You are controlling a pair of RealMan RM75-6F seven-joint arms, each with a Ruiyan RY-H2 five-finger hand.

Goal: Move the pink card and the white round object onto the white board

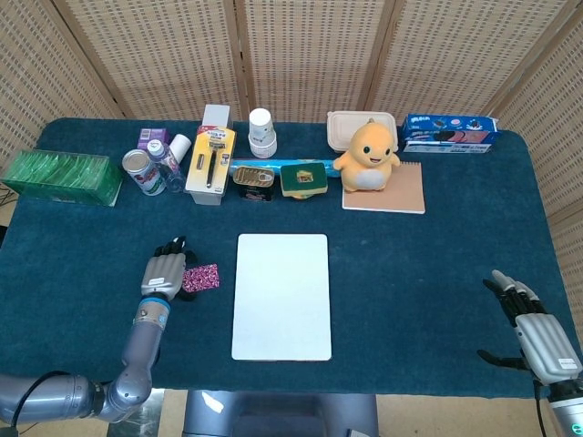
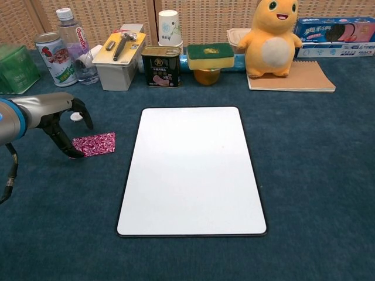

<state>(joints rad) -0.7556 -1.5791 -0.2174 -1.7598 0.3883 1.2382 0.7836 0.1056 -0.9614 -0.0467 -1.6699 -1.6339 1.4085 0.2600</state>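
white board [image 2: 190, 170] bare, clutter row [image 2: 161, 58] behind

Grey left hand [image 1: 165, 272], black fingers [image 2: 81, 109], seemingly blue wristband

My left robot hand [image 2: 58, 117] has a matt grey shell with black fingers. The counter [image 2: 316, 175] wears a napped dark teal cloth, and the white board [image 2: 190, 170] looks smooth and faintly glossy. The pink card [image 2: 96, 144] has a white pattern.

The head view looks steeply down from high above the near edge, taking in the whole table [image 1: 428, 264]. The chest view sits lower and closer, facing forward. Both share the board [image 1: 281, 296] [image 2: 191, 170] just right of the left hand [image 1: 165, 273] [image 2: 58, 114].
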